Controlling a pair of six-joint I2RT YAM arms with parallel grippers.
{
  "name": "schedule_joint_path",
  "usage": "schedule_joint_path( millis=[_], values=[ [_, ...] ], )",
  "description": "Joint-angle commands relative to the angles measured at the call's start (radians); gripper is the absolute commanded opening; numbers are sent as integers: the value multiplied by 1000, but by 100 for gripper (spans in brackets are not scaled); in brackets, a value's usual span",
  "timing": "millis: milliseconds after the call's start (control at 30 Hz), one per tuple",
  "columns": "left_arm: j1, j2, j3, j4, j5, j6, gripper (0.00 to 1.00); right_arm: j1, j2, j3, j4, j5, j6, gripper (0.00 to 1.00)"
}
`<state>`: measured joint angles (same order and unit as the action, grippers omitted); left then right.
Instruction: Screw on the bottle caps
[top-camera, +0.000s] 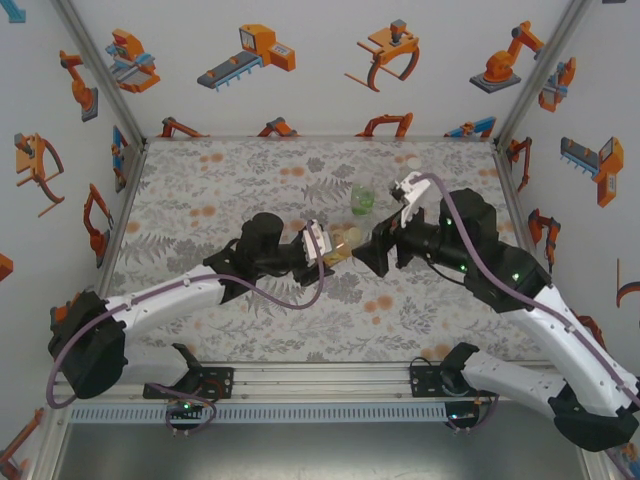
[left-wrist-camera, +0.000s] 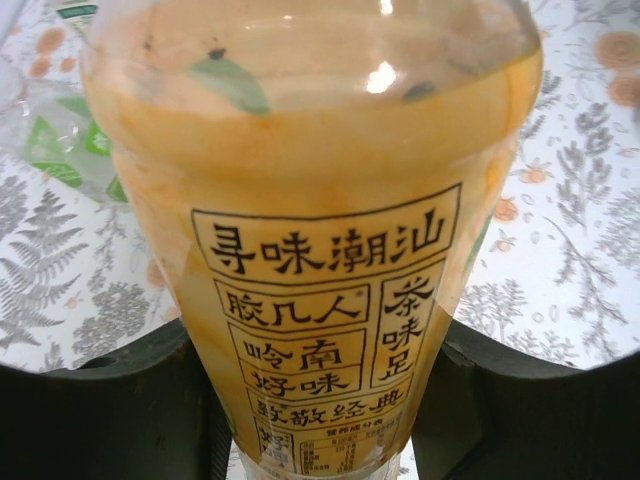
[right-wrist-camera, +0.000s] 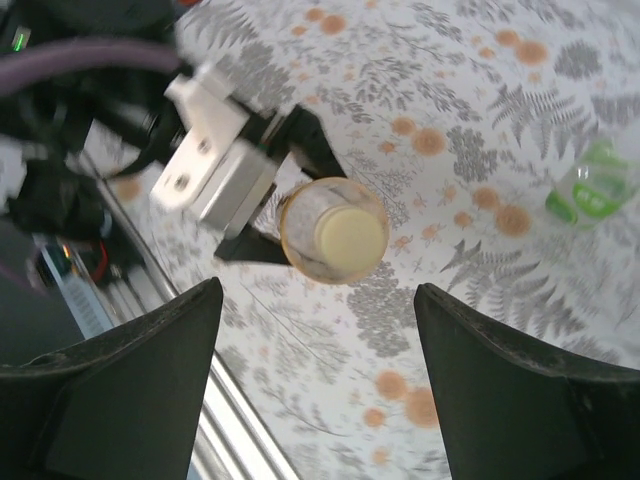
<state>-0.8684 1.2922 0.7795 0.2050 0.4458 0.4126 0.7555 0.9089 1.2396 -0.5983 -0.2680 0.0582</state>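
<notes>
The left claw (top-camera: 325, 245) is clamped on the amber bottle (top-camera: 345, 250) at the middle of the table (top-camera: 200, 190). In its wrist view the left claw (left-wrist-camera: 320, 420) has dark fingers (left-wrist-camera: 100, 410) pressed to both sides of the amber bottle (left-wrist-camera: 320, 250), low on the label, which fills the centre of the frame.

The right claw (top-camera: 383, 250) sits just right of that bottle, jaws apart and holding nothing. In its wrist view the right claw (right-wrist-camera: 318, 330) has fingers (right-wrist-camera: 130, 380) at the lower corners. Beyond them, at centre, the amber bottle (right-wrist-camera: 300, 225) is seen from above with a pale yellow cap (right-wrist-camera: 350, 235) on its neck. The left claw (right-wrist-camera: 285, 195) grips it from the upper left.

A green bottle (top-camera: 362, 200) stands just above the claws; it is at the right edge in the right wrist view (right-wrist-camera: 590, 185).
</notes>
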Motion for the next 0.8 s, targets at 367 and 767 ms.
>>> schedule_joint_path(
  millis=[367,767],
  values=[
    [-3,-26,126,-374,385,167,0,7,17,92,-320,-335,-714,67],
    [-20,-12,161,-517,426,231,0,8,86,91,-250,-496,-709,56]
  ],
)
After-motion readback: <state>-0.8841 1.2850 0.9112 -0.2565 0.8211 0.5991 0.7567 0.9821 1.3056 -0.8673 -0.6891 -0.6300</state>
